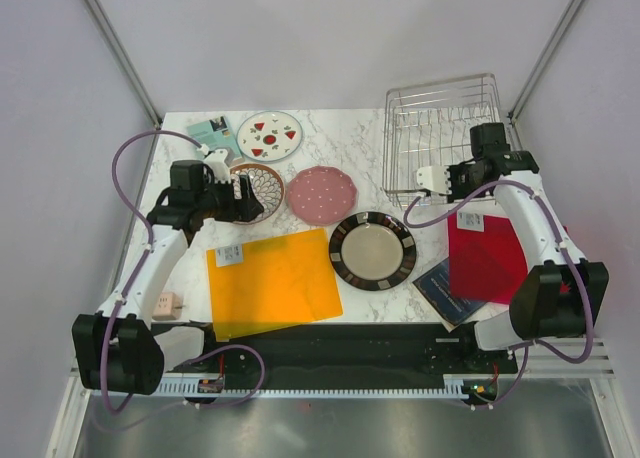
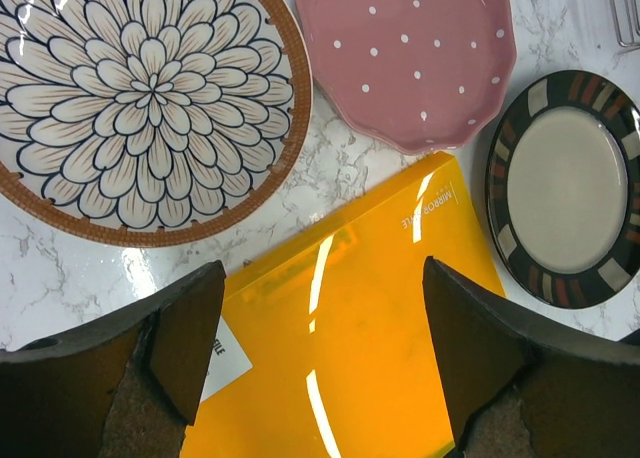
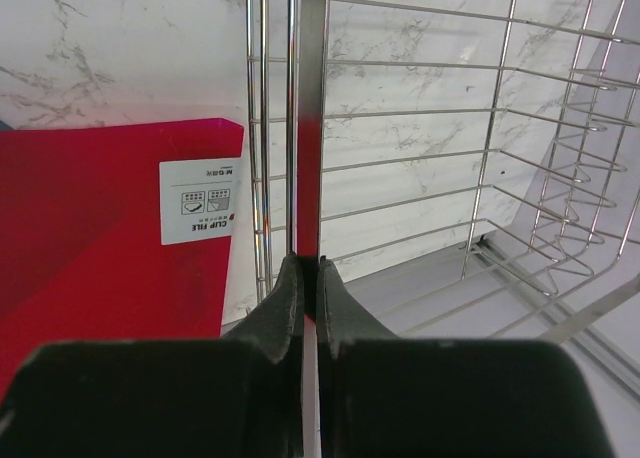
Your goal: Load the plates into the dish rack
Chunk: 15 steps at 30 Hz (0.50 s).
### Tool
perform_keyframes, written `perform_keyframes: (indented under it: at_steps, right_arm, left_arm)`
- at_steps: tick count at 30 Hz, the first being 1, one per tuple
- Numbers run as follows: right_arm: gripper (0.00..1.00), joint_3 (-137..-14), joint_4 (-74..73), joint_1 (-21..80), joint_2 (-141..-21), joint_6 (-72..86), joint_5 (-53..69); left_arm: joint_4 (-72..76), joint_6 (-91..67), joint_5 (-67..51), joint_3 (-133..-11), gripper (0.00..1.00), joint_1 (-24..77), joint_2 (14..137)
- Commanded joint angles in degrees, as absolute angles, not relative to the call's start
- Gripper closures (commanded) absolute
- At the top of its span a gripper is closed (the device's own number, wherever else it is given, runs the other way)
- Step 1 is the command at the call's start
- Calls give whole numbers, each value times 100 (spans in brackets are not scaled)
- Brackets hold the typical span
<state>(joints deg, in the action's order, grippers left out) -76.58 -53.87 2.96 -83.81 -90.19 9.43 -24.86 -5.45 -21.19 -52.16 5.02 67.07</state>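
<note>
The silver wire dish rack stands at the back right and holds no plates. My right gripper is shut on the rack's near rim bar. Four plates lie flat on the table. They are the white plate with red and green shapes, the flower-lattice plate with a brown rim, the pink dotted scalloped plate and the dark-rimmed cream plate. My left gripper is open and empty above the lattice plate's near edge, with its fingers over the orange sheet.
The orange sheet lies front centre. The red sheet lies right of the dark-rimmed plate, over a dark blue booklet. A teal card lies back left. A small pink block sits at the left edge.
</note>
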Motion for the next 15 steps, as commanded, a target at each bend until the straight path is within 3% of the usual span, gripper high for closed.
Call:
perform_keyframes:
  at_steps: [1, 7, 15]
  right_arm:
    - [100, -7708, -4667, 141, -8042, -9888, 1485]
    - [100, -7699, -4351, 18, -8367, -9704, 1591]
    - [100, -6707, -3624, -237, -8297, -9422, 1723]
  left_arm:
    - [-2312, -431, -2320, -5159, 14, 536, 6750]
    - [-2312, -448, -2399, -5133, 14, 536, 6855]
    - [-2312, -457, -2496, -5194, 15, 536, 7057]
